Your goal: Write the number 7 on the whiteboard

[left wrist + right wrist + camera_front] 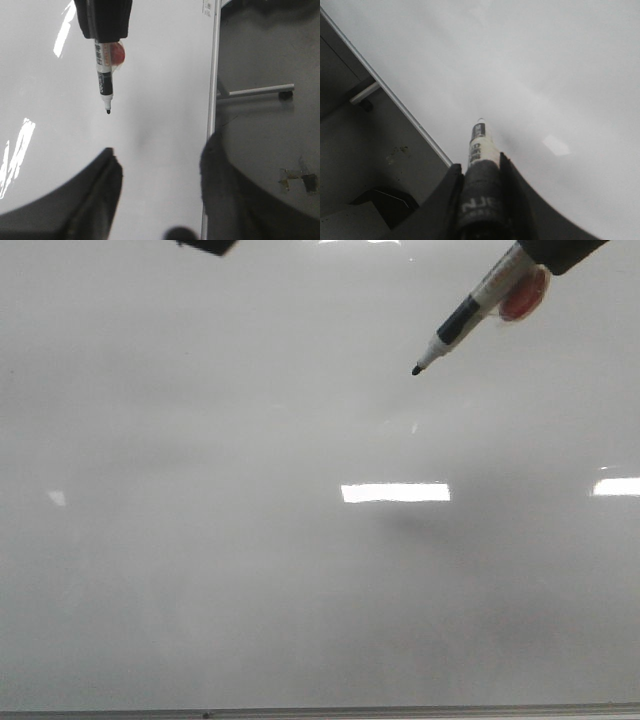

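Note:
The whiteboard is glossy and pale grey, and I see no drawn number 7 on it. My right gripper is at the top right, shut on a black-and-white marker. The marker's black tip points down-left, and its faint shadow lies apart from the tip. A red round piece sits beside the marker body. In the right wrist view the gripper clamps the marker. My left gripper is open and empty over the board. It faces the marker.
A thin grey metal edge strip runs along the board's near side; it also shows in the left wrist view and the right wrist view. Beyond it is dark floor with a stand leg. Bright light reflections lie on the board.

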### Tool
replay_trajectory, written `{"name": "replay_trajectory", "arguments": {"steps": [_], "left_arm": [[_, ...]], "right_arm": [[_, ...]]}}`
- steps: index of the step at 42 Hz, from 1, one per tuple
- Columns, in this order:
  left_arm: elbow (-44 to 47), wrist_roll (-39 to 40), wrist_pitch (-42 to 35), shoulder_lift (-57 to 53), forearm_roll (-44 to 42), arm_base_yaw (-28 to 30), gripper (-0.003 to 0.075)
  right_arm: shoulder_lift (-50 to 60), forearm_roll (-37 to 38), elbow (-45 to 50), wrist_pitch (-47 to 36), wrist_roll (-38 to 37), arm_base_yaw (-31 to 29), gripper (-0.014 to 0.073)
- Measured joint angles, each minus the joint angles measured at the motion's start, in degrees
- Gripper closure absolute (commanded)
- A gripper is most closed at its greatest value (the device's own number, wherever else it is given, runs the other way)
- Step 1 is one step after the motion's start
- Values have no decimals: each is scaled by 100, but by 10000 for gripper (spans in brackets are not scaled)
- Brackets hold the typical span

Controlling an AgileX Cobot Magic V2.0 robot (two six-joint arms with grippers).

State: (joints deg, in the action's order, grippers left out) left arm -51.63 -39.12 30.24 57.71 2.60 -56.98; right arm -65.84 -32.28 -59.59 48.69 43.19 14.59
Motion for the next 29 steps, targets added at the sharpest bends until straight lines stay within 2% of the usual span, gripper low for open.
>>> {"name": "replay_trajectory", "arguments": {"steps": [3, 18, 29], "left_arm": [[0, 105, 125, -130, 0, 0, 743], [22, 557, 654, -757, 10, 0, 741], [562, 743, 651, -1602, 57, 0, 741]], "right_arm": [[0, -98, 0, 0, 0, 0, 660], [0, -432, 0, 10, 0, -3, 660], [-531, -768, -215, -10, 0, 272, 660]]}}
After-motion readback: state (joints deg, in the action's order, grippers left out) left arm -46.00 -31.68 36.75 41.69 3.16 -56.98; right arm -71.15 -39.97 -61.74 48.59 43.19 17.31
